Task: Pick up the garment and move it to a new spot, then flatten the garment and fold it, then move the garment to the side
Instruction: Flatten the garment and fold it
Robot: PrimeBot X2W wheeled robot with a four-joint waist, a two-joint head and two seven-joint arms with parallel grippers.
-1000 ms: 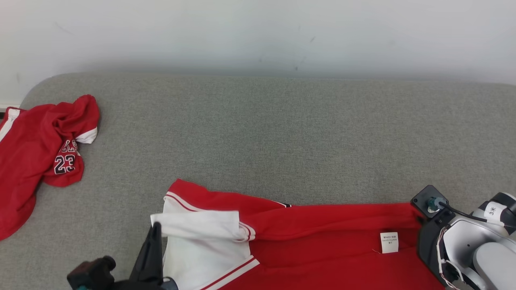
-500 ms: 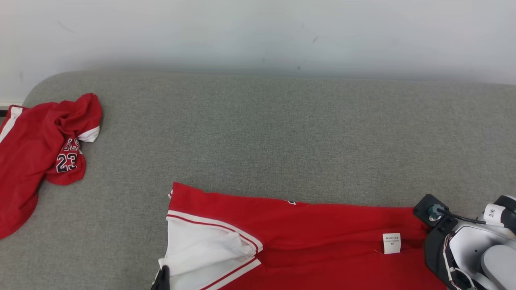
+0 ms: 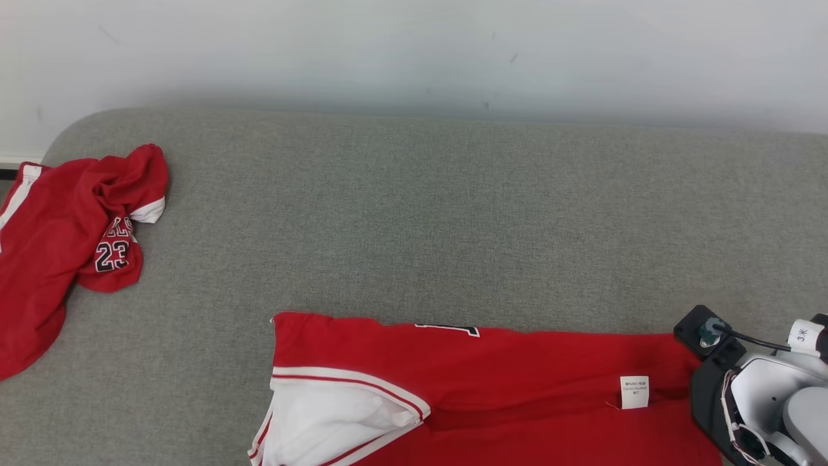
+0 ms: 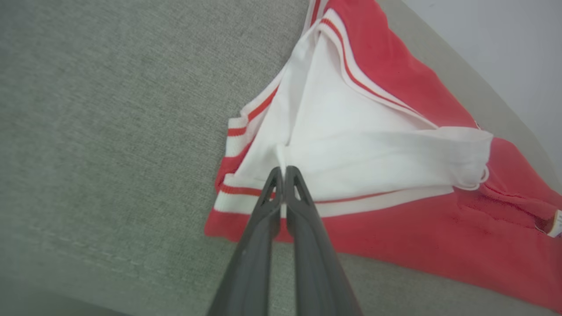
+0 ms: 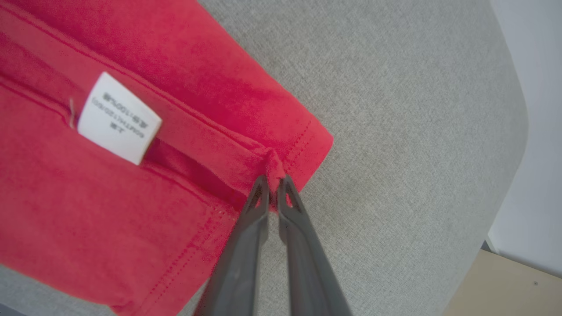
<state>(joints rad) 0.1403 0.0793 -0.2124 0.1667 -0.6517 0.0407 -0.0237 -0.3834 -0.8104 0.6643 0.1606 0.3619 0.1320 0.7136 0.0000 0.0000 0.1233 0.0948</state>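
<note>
Grey woven cloth covers the padded surface (image 3: 414, 213) below a pale wall. The red jersey (image 3: 491, 388) lies flat along the near edge, with its white-lined armhole to the left. Its white care label (image 5: 117, 117) carries print too small to read. A second red jersey (image 3: 65, 246), crumpled at the far left, shows "23". The left claw (image 4: 283, 171) is pressed together, pinching the white armhole lining. The right claw (image 5: 272, 182) pinches the red hem corner, and its pale forearm (image 3: 770, 395), tagged "3", angles in from the lower right.
</note>
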